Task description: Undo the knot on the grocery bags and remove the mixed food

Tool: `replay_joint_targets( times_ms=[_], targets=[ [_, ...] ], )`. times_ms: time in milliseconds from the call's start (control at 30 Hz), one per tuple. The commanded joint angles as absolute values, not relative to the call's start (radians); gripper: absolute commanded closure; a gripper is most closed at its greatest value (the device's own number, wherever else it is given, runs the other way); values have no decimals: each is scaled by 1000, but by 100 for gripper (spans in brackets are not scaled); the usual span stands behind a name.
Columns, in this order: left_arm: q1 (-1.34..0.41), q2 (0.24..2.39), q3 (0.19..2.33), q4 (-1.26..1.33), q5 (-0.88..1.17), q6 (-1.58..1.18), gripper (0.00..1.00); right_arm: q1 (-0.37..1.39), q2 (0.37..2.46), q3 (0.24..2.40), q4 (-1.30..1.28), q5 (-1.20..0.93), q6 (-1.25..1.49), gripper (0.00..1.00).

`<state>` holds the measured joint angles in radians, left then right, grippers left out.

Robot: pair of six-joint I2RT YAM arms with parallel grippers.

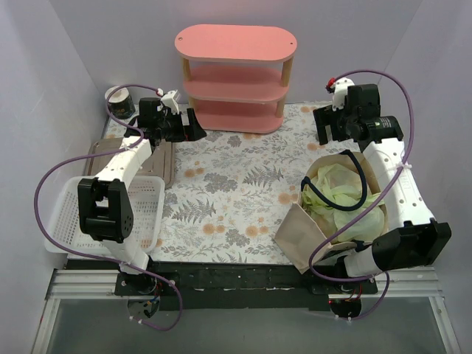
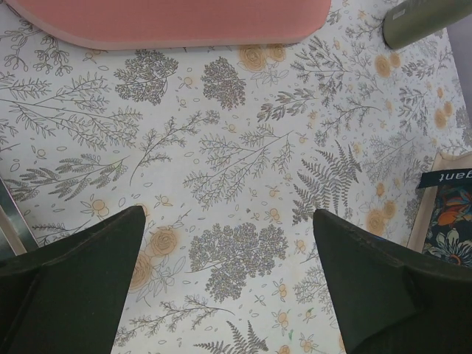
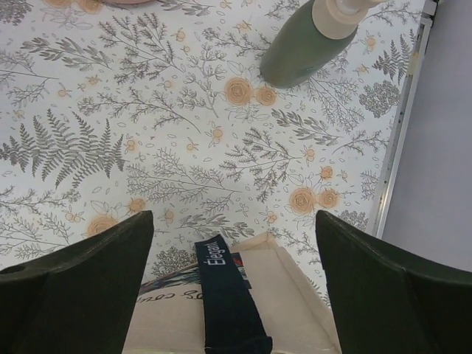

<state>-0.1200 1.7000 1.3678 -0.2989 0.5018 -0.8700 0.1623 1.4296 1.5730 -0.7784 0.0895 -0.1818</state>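
The beige tote stands at the right front of the table, its navy handles draped over the top. The pale yellow-green plastic bag sits crumpled inside it. I cannot make out the knot, and the food is hidden. My right gripper is open and empty, hovering behind the tote; in the right wrist view the tote's rim and a navy strap lie just below its fingers. My left gripper is open and empty over the floral cloth near the shelf, as the left wrist view shows.
A pink three-tier shelf stands at the back centre. A white mesh basket sits front left, a brown tray behind it and a cup at the back left. A green bottle stands near the right table edge.
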Motion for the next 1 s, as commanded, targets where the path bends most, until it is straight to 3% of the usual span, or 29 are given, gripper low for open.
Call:
replay_joint_targets(
  times_ms=[0,200,300,433,967],
  targets=[
    [-129,1671,1370,-295,499,-871,2,163,1379,1554,-703,20,-193,2],
    [-133,1648,1362,-293,515,-867,2,163,1407,1588,-707,-67,-224,2],
    [-135,1651,1373,-296,692,-850,2,163,1437,1682,-759,-167,-297,2],
    [-163,1664,1396,-278,762,-861,2,161,1439,1804,-876,-270,-411,2],
    [-196,1753,1433,-259,772,-848,2,130,1141,1634,-1195,-102,-571,5]
  ],
)
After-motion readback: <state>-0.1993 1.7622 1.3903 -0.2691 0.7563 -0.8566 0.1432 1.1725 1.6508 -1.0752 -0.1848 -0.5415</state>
